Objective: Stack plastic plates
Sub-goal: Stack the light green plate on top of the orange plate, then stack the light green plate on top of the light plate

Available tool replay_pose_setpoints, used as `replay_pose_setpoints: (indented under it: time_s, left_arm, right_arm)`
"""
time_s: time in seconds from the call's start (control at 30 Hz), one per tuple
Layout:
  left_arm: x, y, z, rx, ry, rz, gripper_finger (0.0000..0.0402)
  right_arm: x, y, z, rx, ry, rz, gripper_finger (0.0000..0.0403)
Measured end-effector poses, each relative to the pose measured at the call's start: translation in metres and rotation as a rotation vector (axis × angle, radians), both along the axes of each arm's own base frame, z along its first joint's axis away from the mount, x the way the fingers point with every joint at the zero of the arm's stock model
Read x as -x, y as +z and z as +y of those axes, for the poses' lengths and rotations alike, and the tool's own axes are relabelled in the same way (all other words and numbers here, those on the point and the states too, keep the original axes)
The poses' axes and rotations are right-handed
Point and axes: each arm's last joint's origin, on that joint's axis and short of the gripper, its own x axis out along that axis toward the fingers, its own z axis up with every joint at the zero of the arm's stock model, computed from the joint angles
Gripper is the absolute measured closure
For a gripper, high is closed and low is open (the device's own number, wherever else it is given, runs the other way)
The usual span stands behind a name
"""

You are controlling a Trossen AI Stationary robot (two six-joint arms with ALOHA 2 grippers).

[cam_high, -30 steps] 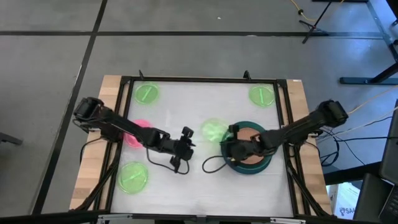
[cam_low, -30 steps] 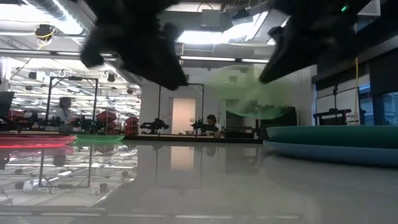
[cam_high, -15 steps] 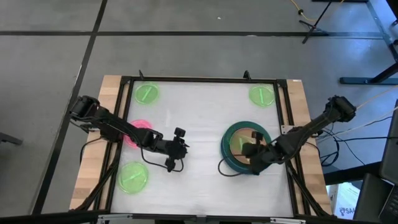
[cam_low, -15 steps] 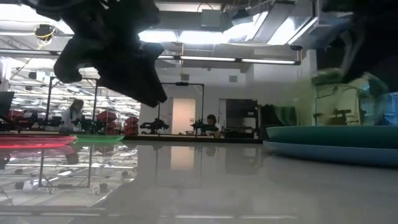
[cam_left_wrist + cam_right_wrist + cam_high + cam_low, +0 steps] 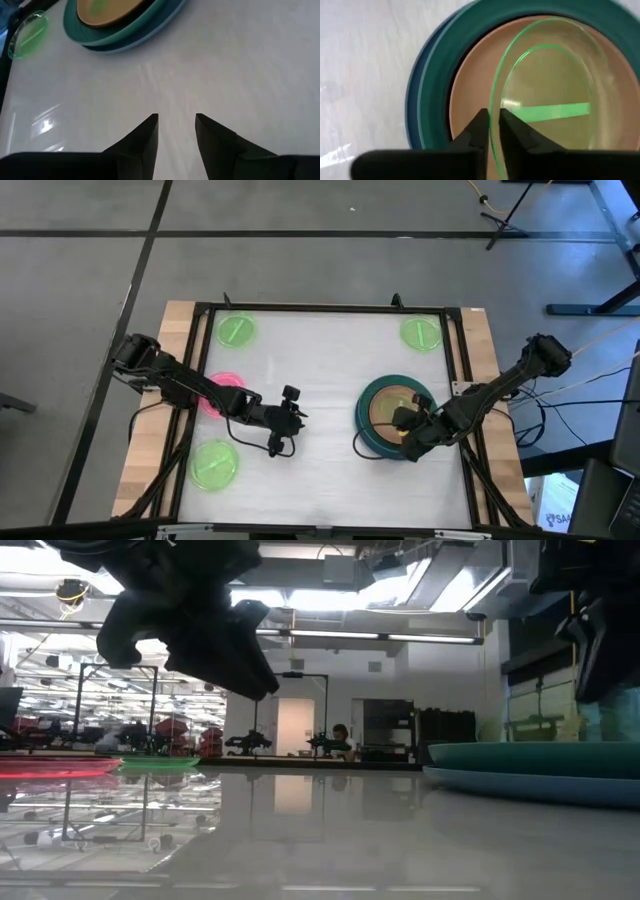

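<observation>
From above, my right gripper (image 5: 408, 420) hangs over the stack: a tan-orange plate (image 5: 385, 406) inside the dark green plate (image 5: 370, 392). My left gripper (image 5: 290, 415) waits mid-worktop (image 5: 330, 350). My right wrist shows jaws opening on a lime-green plate (image 5: 555, 95)'s rim. My left jaws stand released.

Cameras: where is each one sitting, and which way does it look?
High view: above the table, looking straight down; shows both arms, the left gripper and the right gripper over the stack of plates.
Low view: at table-top height, looking level across into the room; the arms hang in from above.
Left wrist view: on the left arm, looking past its fingers at the stack.
Right wrist view: on the right arm, looking at the lime-green plate it is releasing over the tan-orange plate.
All four views share the stack.
</observation>
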Motion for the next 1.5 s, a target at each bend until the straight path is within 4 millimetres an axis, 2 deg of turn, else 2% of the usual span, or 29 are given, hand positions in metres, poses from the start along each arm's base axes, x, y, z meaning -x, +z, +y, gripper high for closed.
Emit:
replay_pose_setpoints:
  time_s: [0.13, 0.27, 0.43, 0.57, 0.73, 0.93, 1.1, 1.27, 1.5]
  left_arm:
    - [-0.001, 0.001, 0.000, 0.000, 0.001, -0.015, 0.0278]
    - [-0.002, 0.002, 0.000, 0.003, 0.002, -0.024, 0.0278]
    - [-0.002, 0.002, 0.000, 0.010, -0.001, -0.034, 0.0278]
    - [-0.002, 0.003, 0.000, 0.011, -0.001, -0.034, 0.0278]
    - [-0.002, 0.003, 0.000, 0.011, -0.001, -0.033, 0.0278]
    - [-0.002, 0.002, 0.000, 0.012, -0.002, -0.033, 0.0278]
    - [-0.003, 0.003, 0.000, 0.012, -0.001, -0.034, 0.0278]
    - [-0.003, 0.003, 0.000, 0.012, -0.001, -0.034, 0.0278]
    - [-0.003, 0.003, 0.000, 0.012, -0.001, -0.035, 0.0278]
  right_arm:
    - [0.000, 0.000, 0.000, -0.005, 0.004, 0.006, 0.0309]
    - [-0.005, 0.015, -0.005, 0.015, 0.014, 0.014, 0.0260]
    - [-0.016, 0.033, -0.022, 0.206, -0.078, -0.084, 0.0234]
    - [-0.024, 0.035, -0.050, 0.333, -0.218, -0.095, 0.0233]
    - [-0.031, 0.031, -0.090, 0.355, -0.350, -0.032, 0.0233]
    - [-0.030, 0.020, -0.143, 0.374, -0.462, 0.068, 0.0233]
    - [-0.025, 0.004, -0.183, 0.311, -0.510, 0.086, 0.0233]
    - [-0.016, -0.016, -0.218, 0.250, -0.547, 0.026, 0.0233]
    - [0.003, -0.032, -0.253, 0.237, -0.643, -0.027, 0.0233]
